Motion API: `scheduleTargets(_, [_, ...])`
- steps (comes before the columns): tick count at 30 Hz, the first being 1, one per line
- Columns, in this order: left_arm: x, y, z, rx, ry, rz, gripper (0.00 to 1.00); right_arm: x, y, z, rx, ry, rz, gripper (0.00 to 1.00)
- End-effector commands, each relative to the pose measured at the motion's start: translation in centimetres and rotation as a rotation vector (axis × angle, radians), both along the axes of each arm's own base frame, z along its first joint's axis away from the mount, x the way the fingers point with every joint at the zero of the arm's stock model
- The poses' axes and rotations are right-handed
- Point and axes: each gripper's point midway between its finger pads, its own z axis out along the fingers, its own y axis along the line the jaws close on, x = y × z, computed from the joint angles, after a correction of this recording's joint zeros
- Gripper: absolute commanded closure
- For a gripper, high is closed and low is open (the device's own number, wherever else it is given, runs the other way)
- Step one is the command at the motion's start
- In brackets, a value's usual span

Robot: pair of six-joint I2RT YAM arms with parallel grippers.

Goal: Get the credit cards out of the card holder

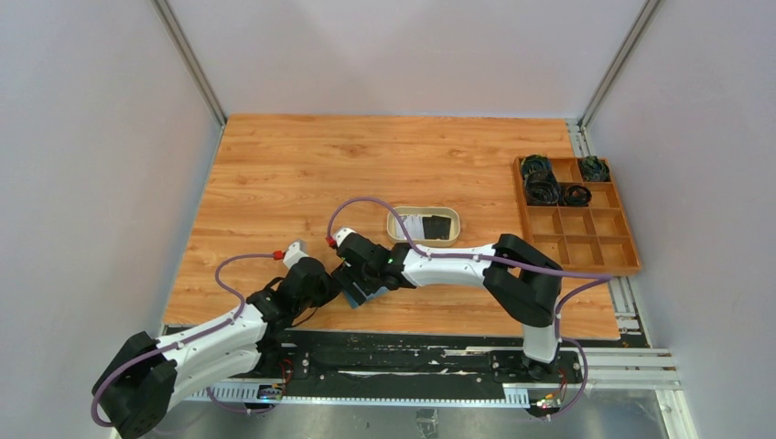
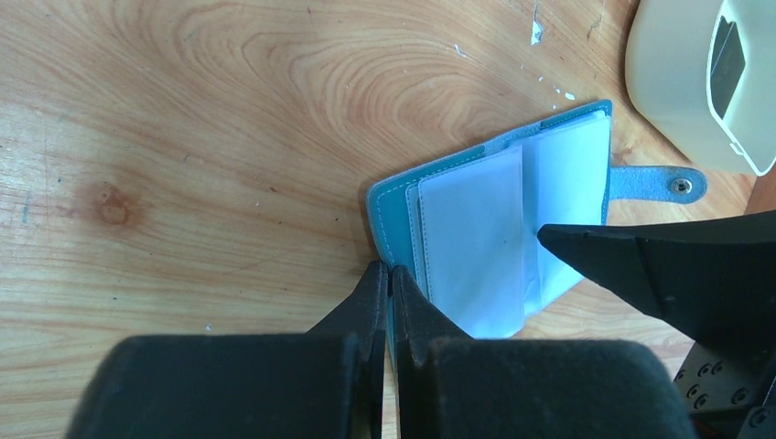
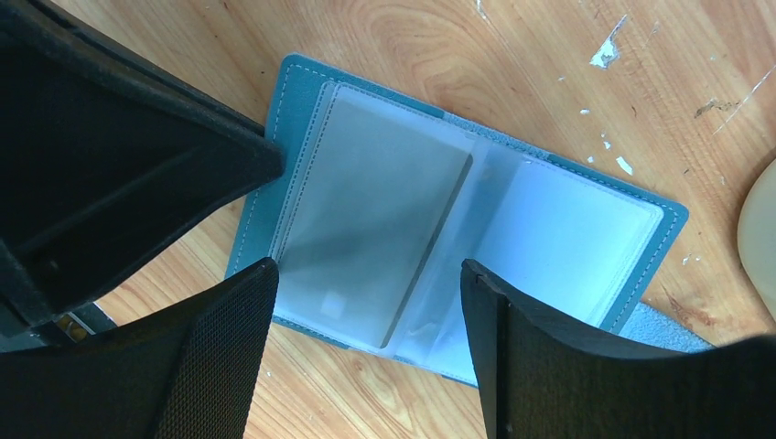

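Note:
The teal card holder lies open on the wooden table near the front edge, its snap tab pointing toward the tray. A whitish-grey credit card sits inside one of its clear sleeves. My left gripper is shut on the near edge of the holder's teal cover. Just above the open sleeves, my right gripper stands open with its fingers astride the sleeved card and nothing between them. More credit cards, black and whitish, lie in the beige tray.
The beige oval tray stands just beyond the holder, to the right. A wooden compartment box at the far right holds black coiled items in its back cells. Grey walls close in the table.

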Motion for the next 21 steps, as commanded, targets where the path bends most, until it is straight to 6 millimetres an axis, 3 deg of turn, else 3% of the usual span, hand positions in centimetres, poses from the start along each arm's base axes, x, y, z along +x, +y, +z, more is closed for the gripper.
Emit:
scheduleTargets(1, [-0.6, 1.4, -1.5, 0.066, 0.033, 0.023, 1.0, -0.5, 0.8, -0.4, -0.002, 0.009, 0.016, 0.23])
scheduleTargets(14, [-0.6, 1.4, -1.6, 0.068, 0.037, 0.023, 1.0, -0.9, 0.9, -1.3, -0.015, 0.021, 0.015, 0.22])
scheduleTargets(21, [-0.6, 1.5, -1.5, 0.072, 0.036, 0.024, 1.0, 0.2, -1.7, -2.4, -0.111, -0.034, -0.053, 0.21])
